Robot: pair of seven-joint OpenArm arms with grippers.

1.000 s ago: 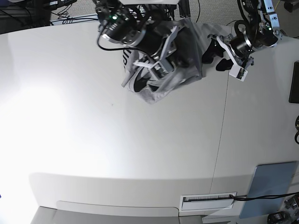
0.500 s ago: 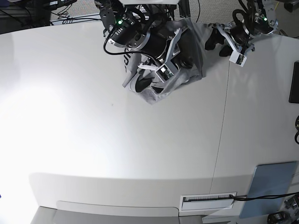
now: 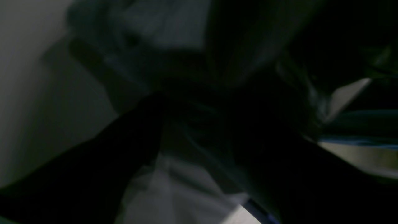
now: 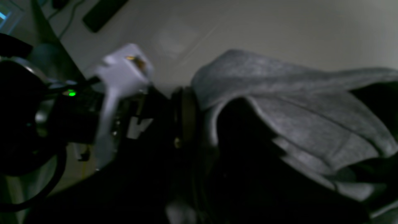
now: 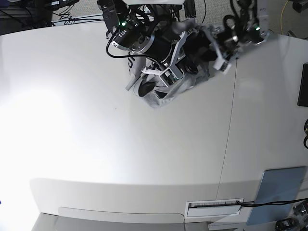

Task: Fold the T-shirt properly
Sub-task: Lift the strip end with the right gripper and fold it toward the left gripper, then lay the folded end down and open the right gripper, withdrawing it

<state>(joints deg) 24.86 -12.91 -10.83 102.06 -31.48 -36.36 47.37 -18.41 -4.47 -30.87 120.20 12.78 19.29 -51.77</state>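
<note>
Base view: the T-shirt (image 5: 166, 89) is seen bunched in a grey heap near the far edge of the table (image 5: 120, 144), about midway along that edge, with a strip of black lettering showing at its left side. The right gripper (image 5: 168, 72) is held well above the table, its jaws pinched nearly together on a fold of the cloth (the fingertips themselves are buried in fabric). The left gripper (image 5: 204, 45) is held at the heap's right side, just beside or against the cloth; its jaws are blurred here, and are taken to stand about half open, with nothing seen between them. In the right wrist view, grey folds of the T-shirt (image 4: 295, 118) are draped over the dark gripper body, and the pale table surface is seen behind. The left wrist view is too dark and blurred for anything but dim cloth to be made out.
</note>
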